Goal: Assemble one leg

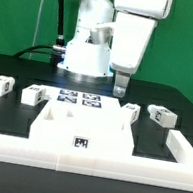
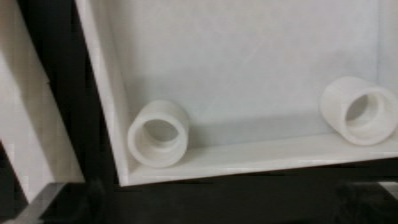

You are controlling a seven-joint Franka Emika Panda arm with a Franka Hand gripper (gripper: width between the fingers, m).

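Several legs, small white blocks with tags, lie on the black table: two at the exterior view's left [image 1: 0, 84] [image 1: 32, 94] and two at its right [image 1: 130, 110] [image 1: 162, 115]. The large white panel [image 1: 84, 131] lies in the middle front. My gripper [image 1: 121, 85] hangs above the table just behind the panel's far right corner, close to one right-hand leg, and holds nothing. In the wrist view the panel's rimmed inside [image 2: 231, 70] shows two round sockets [image 2: 164, 132] [image 2: 365, 110]. The gripper [image 2: 205, 207] is open, with only dark fingertips [image 2: 39, 203] showing at the edges.
The marker board [image 1: 81, 99] lies behind the panel, in front of the robot base [image 1: 85, 57]. A long white rail [image 1: 84, 161] runs along the front, and another white piece [image 1: 182, 149] lies at the exterior view's right.
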